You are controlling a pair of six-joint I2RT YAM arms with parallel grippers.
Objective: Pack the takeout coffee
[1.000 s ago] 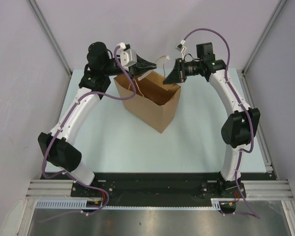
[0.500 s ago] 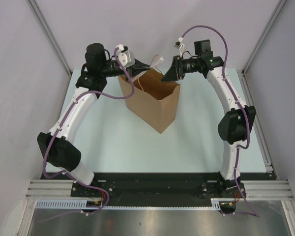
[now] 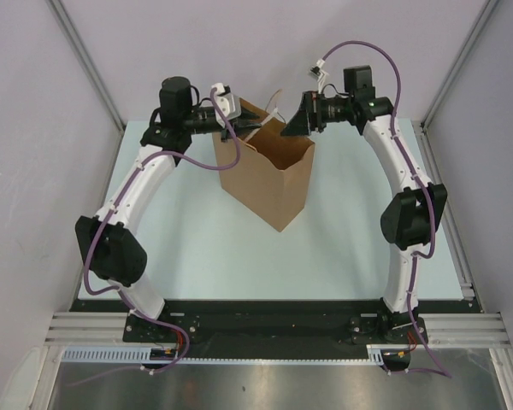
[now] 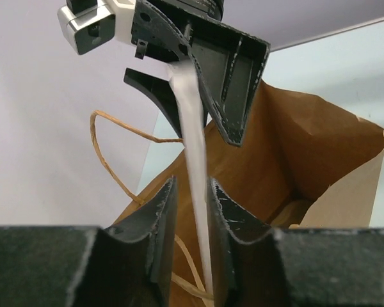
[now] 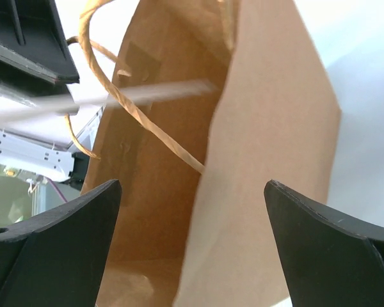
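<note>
my right pincer [image 5: 192, 185] is spread wide and grips nothing; the open mouth of the brown paper bag [image 5: 269, 160] lies right under it, between its fingers. my left pincer [image 4: 191, 185] faces it across the bag's top, fingers only a little apart. a pale strip [image 4: 192, 128] runs through that narrow gap, seemingly loose. a twine handle [image 4: 109, 160] loops just beside my left fingers. the bag stands upright on the table [image 3: 197, 239] below both pincers. the takeout coffee shows in no view, so i cannot tell where it is
</note>
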